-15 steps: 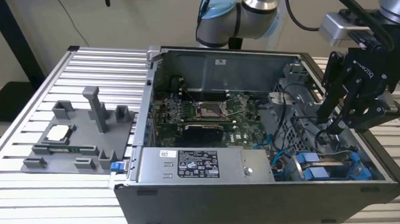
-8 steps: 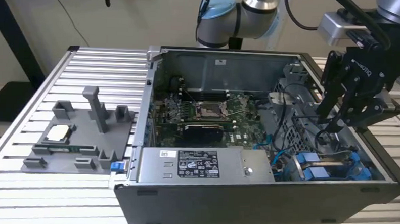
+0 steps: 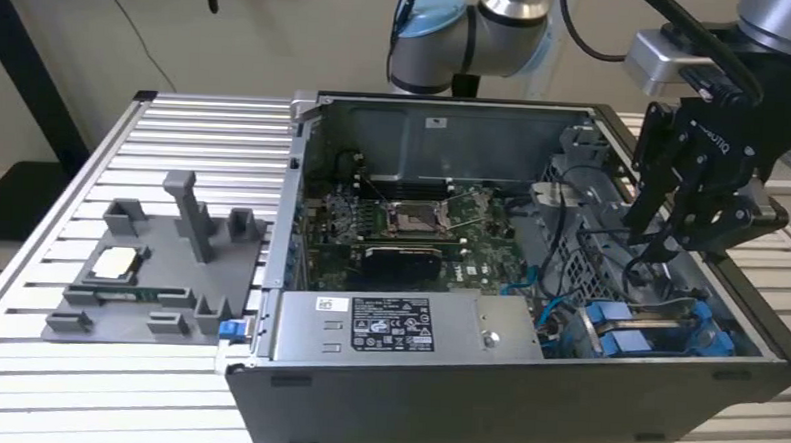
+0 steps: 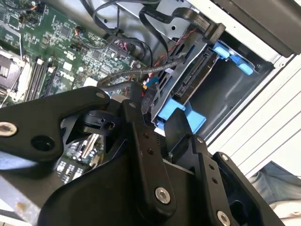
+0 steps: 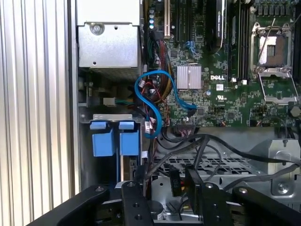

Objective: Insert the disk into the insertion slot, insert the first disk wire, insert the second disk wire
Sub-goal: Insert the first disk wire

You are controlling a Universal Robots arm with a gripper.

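The disk (image 4: 190,77): seated in the insertion slot (image 4: 235,89), clipped in its blue frame (image 4: 181,115). In the second wrist view it lies edge-on, just beyond the fingertips. The first step reads as done. Its port edge faces the fingers and looks bare, so I judge neither wire plugged in.

Gripper (image 4: 156,110): hangs inside the open case over the drive-bay corner, above the blue frame in the exterior view. The fingers (image 5: 134,202) stand apart with a clear gap between them, clamped on nothing I can see.

Black connector (image 4: 147,98): on a dark wire, sitting in that gap close against one fingertip. Whether it touches cannot be told. In the first wrist view it is narrower than the gap. The fingers seem set either side of it so that the plug end points free toward the disk's ports.

Second connector (image 4: 209,29): flat and black, its wire looping over the far end of the slot. It is well beyond the fingertips and apparently loose.

Blue cable (image 5: 155,101): curls over the motherboard (image 5: 221,70), well away from the fingers. Loose dark wires crowd the space between the fingers and the disk, a likely snag.
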